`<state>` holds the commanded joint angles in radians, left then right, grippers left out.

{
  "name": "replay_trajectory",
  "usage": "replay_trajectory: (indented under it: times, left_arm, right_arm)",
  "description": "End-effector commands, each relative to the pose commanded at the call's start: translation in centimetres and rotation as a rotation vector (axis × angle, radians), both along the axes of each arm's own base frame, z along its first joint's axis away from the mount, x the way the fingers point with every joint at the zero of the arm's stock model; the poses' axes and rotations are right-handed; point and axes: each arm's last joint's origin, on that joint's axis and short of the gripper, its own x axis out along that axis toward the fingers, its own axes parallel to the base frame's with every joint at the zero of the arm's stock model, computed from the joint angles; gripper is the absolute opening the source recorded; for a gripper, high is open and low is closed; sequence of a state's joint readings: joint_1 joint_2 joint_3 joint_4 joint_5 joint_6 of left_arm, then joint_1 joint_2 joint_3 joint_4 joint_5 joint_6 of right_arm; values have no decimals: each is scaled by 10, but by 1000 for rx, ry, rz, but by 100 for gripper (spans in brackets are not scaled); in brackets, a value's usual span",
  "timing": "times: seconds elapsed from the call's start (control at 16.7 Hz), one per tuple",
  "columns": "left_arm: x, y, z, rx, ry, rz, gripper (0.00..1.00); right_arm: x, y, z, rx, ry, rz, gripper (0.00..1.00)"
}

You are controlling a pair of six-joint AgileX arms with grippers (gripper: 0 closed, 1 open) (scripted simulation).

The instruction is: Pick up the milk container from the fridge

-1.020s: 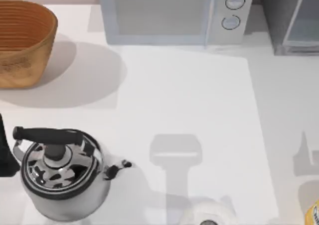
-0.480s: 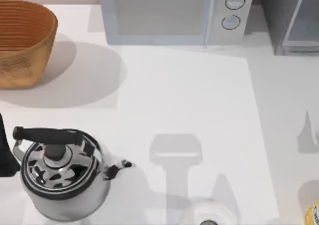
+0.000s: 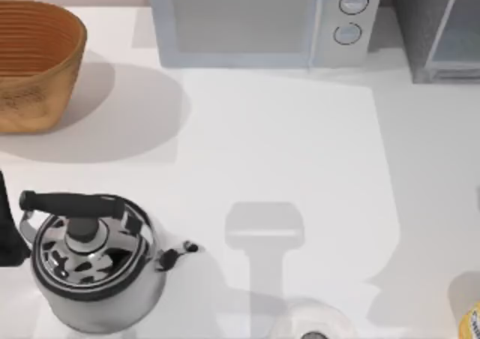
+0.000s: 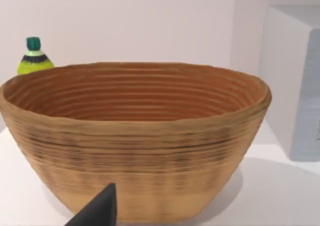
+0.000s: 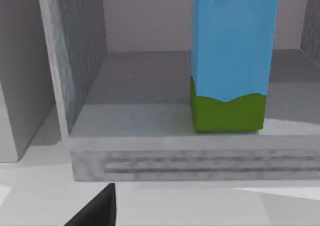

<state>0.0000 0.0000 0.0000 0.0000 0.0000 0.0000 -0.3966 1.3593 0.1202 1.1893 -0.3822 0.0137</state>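
Observation:
The milk container [image 5: 232,41], sky-blue with a green band at its base, stands upright on the fridge's grey floor [image 5: 135,118] near the front lip. The right wrist view looks straight into the fridge interior, with a speckled dark grey wall [image 5: 80,46] beside the carton. A dark part of my right gripper [image 5: 97,208] shows low in that view, short of the lip and apart from the carton. From above, the fridge [image 3: 420,24] stands at the table's back right corner. My left arm [image 3: 7,226] is parked at the table's left edge beside the kettle.
A silver microwave [image 3: 247,24] stands at the back, left of the fridge. A woven basket [image 3: 34,61] sits back left, with a green-capped bottle [image 4: 34,58] behind it. A steel kettle [image 3: 90,260] is front left. A yellow-labelled container [image 3: 471,324] is front right.
The arm shadows on the right part of the table have shifted and spread toward the front right. The kettle, basket and left arm have not moved.

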Motion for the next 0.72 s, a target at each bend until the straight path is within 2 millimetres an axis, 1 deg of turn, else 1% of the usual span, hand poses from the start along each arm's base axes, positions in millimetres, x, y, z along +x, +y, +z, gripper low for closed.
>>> replay_trajectory:
  times: [0.18,0.36,0.54,0.72]
  left_arm:
    - [0,0,0,0,0,0,100]
    - [0,0,0,0,0,0,100]
    - [0,0,0,0,0,0,100]
    - [0,0,0,0,0,0,100]
  right_arm:
    - [8,-16,-16,3,-7,1,100]
    - [12,-28,-25,-9,-34,2,100]
    - [13,-34,-30,-18,-51,3,100]
    - [13,-35,-30,-19,-52,3,100]
